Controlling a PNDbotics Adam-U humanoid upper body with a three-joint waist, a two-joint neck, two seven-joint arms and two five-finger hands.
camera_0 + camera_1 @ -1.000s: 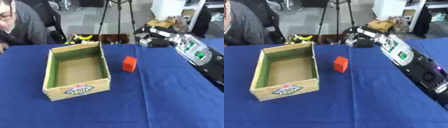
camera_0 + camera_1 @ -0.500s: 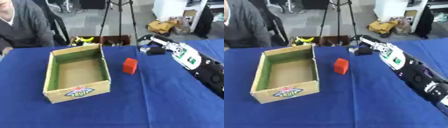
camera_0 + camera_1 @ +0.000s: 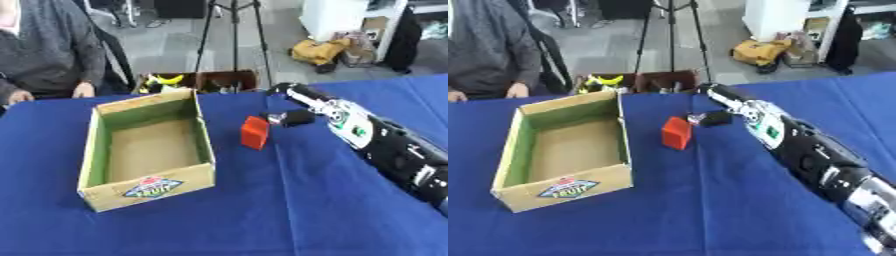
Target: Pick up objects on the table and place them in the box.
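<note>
An open cardboard box (image 3: 203,140) with a green inside and a fruit label on its front stands on the blue table (image 3: 262,210), left of centre. I see nothing inside it. A small red block (image 3: 255,132) stands upright just right of the box. My right arm reaches in from the lower right. Its hand (image 3: 296,118) hangs just right of the block, close to it and a little farther back. Blur hides whether the hand touches the block. My left hand shows in neither view.
A person in grey sits at the far left corner, a hand (image 3: 84,90) on the table's far edge. Beyond that edge stand a brown crate (image 3: 197,81) with yellow things and a tripod (image 3: 234,30). Bare blue cloth fills the front.
My right hand has come down and forward from the far edge to just beside the red block. The box and block have stayed put.
</note>
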